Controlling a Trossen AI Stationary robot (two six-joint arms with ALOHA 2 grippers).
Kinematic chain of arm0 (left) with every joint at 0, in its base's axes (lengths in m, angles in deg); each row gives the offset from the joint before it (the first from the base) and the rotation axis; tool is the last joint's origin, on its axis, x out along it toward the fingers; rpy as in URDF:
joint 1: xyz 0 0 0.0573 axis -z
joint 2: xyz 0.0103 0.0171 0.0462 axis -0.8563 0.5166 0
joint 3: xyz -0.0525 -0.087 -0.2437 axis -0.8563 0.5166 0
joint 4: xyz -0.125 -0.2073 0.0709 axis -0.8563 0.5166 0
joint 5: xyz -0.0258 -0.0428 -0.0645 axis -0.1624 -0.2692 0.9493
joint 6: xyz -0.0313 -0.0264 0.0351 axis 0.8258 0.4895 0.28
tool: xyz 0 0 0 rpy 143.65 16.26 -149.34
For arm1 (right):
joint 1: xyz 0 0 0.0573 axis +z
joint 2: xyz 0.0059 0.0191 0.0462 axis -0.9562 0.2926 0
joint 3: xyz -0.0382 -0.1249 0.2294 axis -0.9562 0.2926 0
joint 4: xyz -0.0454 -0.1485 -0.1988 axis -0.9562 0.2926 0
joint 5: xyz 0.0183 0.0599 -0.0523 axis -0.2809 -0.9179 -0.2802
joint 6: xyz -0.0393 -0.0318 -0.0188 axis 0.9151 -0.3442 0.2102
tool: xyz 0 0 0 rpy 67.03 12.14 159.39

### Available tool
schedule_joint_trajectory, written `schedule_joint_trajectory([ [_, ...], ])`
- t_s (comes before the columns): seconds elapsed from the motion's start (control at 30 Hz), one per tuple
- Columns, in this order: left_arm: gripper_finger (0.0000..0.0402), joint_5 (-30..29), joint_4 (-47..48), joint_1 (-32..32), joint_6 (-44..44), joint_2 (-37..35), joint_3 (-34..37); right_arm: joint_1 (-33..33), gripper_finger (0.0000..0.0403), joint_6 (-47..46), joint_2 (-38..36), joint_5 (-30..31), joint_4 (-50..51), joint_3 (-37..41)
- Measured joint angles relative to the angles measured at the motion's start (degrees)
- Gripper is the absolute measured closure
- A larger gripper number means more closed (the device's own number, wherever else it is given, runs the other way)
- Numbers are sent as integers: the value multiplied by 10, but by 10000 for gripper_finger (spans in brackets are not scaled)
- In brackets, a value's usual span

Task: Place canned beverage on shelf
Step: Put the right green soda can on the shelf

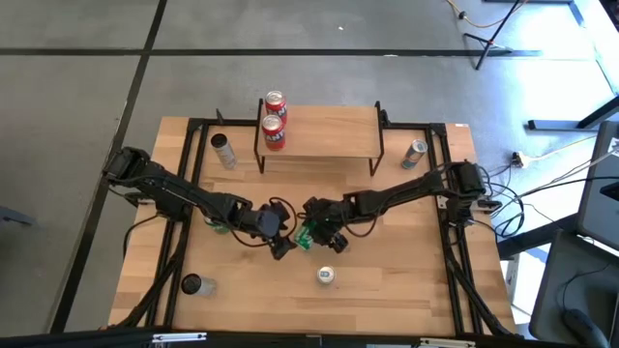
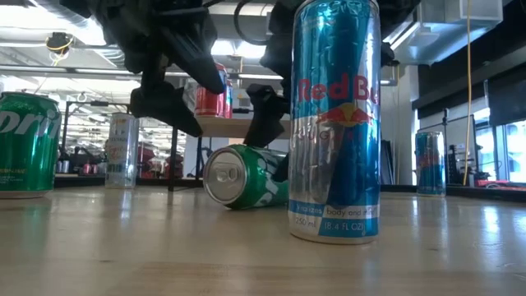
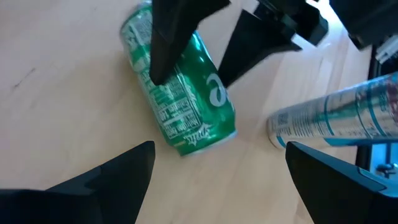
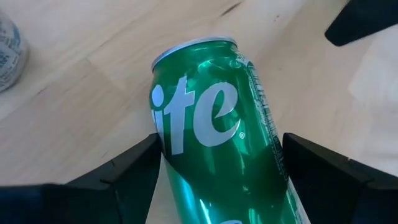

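The right gripper straddles the fallen green can with wide fingers (nothing gripped); it should close squarely mid-body. The left gripper hovers wide.

We are seeing a glossy green metal can lying on the matt, pale wooden table. The fingers are looking like matt black plastic. At twelve o'clock, the shelf is showing smooth light wood on thin black metal legs.
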Motion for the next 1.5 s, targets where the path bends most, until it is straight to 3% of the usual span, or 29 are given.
schedule_joint_trajectory([
  [0.27, 47, 4, 0, -1, 14, 0, 0, -1, 90, -24, 8, -4, 9, 0],
  [0.4, 47, 26, 0, -1, 21, 0, 0, -2, 90, -108, 11, -9, 21, -1],
  [0.67, 47, 59, -2, 0, 34, 0, 0, 0, 90, -214, 17, 98, 78, -45],
  [1.3, 47, 79, 0, 2, 30, 0, 0, -5, 89, -245, 7, 69, 155, -76],
  [1.5, 47, 68, 0, 2, 29, 0, 0, -17, 41, -260, 15, 50, 181, -70],
])
